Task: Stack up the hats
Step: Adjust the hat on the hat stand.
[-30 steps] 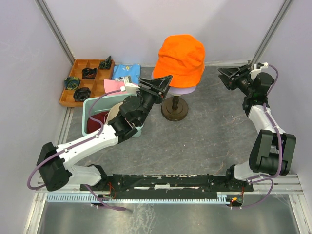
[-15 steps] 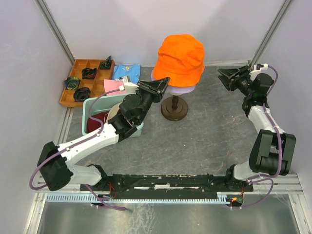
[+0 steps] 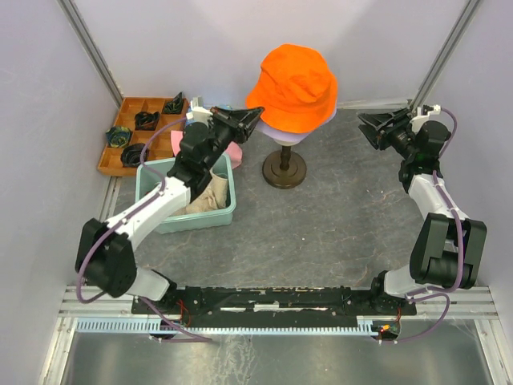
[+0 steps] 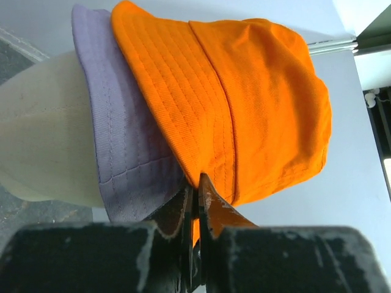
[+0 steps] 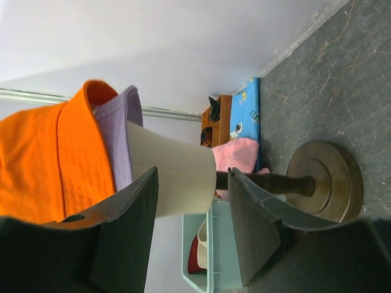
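An orange hat (image 3: 292,84) sits over a lavender hat (image 4: 122,122) on the cream mannequin head (image 4: 49,134). My left gripper (image 3: 255,115) is shut on the orange hat's lower brim (image 4: 197,183) at its left side. The right gripper (image 3: 367,128) hangs open to the right of the head, apart from it and holding nothing. A cream hat (image 3: 210,191) lies in the teal bin (image 3: 192,223), with a dark red hat (image 5: 193,257) beside it. A pink hat (image 3: 232,151) lies behind the bin, partly hidden by my left arm.
The head stands on a dark stand with a round base (image 3: 284,170). A wooden compartment tray (image 3: 132,152) with several dark items sits at the back left. A blue patterned cloth (image 5: 244,116) lies beside it. Walls close in on three sides.
My left gripper swung up and left and closed on the orange hat's brim. The hat has shifted slightly up and left. The right arm has not moved.
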Tool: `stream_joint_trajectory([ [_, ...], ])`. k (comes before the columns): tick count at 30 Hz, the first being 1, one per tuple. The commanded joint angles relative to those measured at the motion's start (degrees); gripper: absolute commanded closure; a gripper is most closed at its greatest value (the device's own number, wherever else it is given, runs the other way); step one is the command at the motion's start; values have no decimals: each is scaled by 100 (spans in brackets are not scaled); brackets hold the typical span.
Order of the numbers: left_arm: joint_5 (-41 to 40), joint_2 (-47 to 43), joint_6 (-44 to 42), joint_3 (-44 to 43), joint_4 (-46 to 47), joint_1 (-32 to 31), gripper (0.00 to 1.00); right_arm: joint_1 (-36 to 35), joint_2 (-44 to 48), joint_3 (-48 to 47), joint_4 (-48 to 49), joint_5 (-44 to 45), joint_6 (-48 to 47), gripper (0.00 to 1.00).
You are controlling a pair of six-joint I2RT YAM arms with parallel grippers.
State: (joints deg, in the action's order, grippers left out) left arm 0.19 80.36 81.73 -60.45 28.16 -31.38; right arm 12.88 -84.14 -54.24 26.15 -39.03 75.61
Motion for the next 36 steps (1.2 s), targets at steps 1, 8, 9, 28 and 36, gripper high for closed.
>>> stream_joint_trajectory([
  [1,1612,677,95,-564,-245,276,94,25,41,-333,393,-252,-43,43],
  [8,2931,1628,-40,-1444,-67,567,97,14,-122,-640,1726,-597,827,44],
  [9,3047,1711,-66,-1558,-125,609,97,17,-127,-715,1691,-628,810,44],
  [28,4318,2628,-49,-2774,-472,1410,97,-50,-1554,-3097,1100,-703,864,45],
  [36,4385,2917,-76,-3478,-755,1421,97,-259,-1568,-3018,692,-696,613,45],
])
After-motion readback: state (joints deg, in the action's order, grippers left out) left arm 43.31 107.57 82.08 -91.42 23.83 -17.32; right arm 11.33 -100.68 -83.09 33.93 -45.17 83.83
